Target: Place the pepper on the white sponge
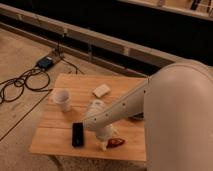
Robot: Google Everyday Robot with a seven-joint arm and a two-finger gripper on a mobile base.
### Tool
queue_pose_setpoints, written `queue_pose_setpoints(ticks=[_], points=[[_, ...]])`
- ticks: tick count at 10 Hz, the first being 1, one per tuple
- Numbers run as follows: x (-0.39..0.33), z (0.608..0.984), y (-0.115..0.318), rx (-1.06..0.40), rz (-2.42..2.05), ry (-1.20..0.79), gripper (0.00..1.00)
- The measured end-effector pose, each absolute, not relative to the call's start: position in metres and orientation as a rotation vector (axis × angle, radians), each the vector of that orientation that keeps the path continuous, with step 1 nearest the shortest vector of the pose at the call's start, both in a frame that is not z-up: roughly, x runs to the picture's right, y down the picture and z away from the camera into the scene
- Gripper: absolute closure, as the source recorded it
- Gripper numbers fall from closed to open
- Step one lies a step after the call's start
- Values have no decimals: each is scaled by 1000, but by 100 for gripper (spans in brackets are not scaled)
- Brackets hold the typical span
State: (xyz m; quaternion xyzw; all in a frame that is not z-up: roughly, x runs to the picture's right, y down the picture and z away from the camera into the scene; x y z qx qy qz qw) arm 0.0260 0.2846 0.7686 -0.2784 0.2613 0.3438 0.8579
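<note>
The small dark-red pepper [115,143] lies on the wooden table [60,137] near its front edge. My gripper [104,143] hangs from the white arm right beside the pepper, on its left, low over the table. The off-white sponge [101,90] lies flat near the table's far edge, well apart from the pepper and the gripper.
A white round cup [63,99] stands at the table's left. A flat black rectangular device [78,134] lies left of the gripper. A dark object [137,118] peeks out by the arm. Cables [20,85] and a blue box [46,62] lie on the floor at left.
</note>
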Motion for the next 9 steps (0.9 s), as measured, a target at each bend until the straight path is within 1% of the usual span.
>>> queue_pose_setpoints(ticks=[5,7,9], points=[[46,788,258,-488,838,601,35],[49,789,257,-488,872,603,35],[46,784,265,-522,882,599,35]])
